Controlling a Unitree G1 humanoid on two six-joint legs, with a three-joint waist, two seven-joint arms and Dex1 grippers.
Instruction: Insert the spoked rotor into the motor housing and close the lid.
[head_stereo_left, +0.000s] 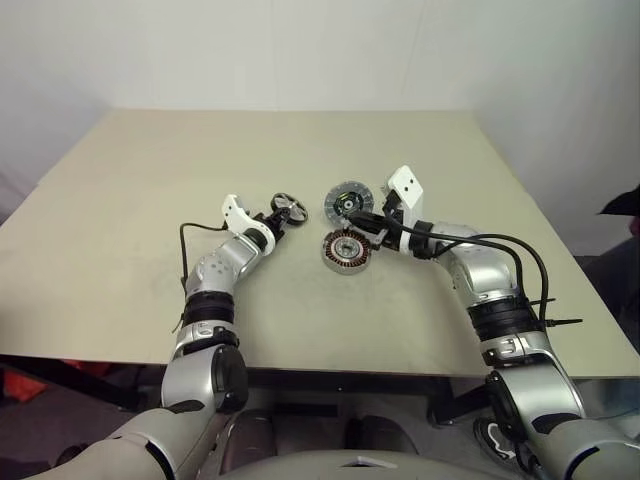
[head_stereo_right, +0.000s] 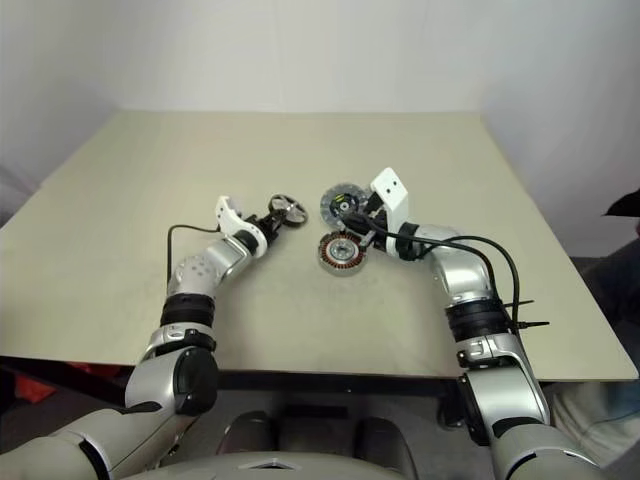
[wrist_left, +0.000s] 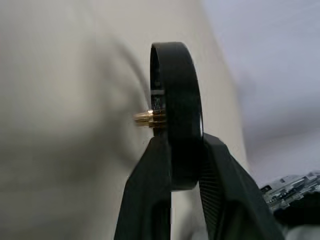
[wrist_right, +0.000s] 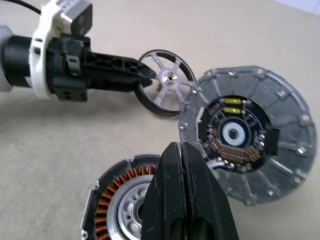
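While the left pincer (wrist_right: 142, 75) is clamping its two black fingers on the dark rim of the spoked rotor (wrist_right: 167, 82), holding the wheel on edge with its gold-tipped hub showing to one side, the right pincer (wrist_right: 182, 165) is sitting with its fingers pressed together and holding nothing, hovering by the far rim of the motor housing (head_stereo_left: 346, 251). That housing is lying flat on the worktop (head_stereo_left: 120, 200), its copper windings and silver centre hub facing up, between the two arms. Just beyond it, the lid (head_stereo_left: 348, 202) is lying with its dark centre and green-yellow bits turned up, and the rotor is hanging just beside the lid's edge on the left arm's side. To my eye the step in hand is the pick-up of the rotor, with the insertion not yet begun. The next move would call for carrying the wheel across, turning it flat and lining its hub over the housing's centre before lowering it. Room looks tight there, since the lid and the shut right pincer are both crowding the housing, so that arm may need to back away. All three parts are sitting well apart from every worktop edge, with bare surface all round.
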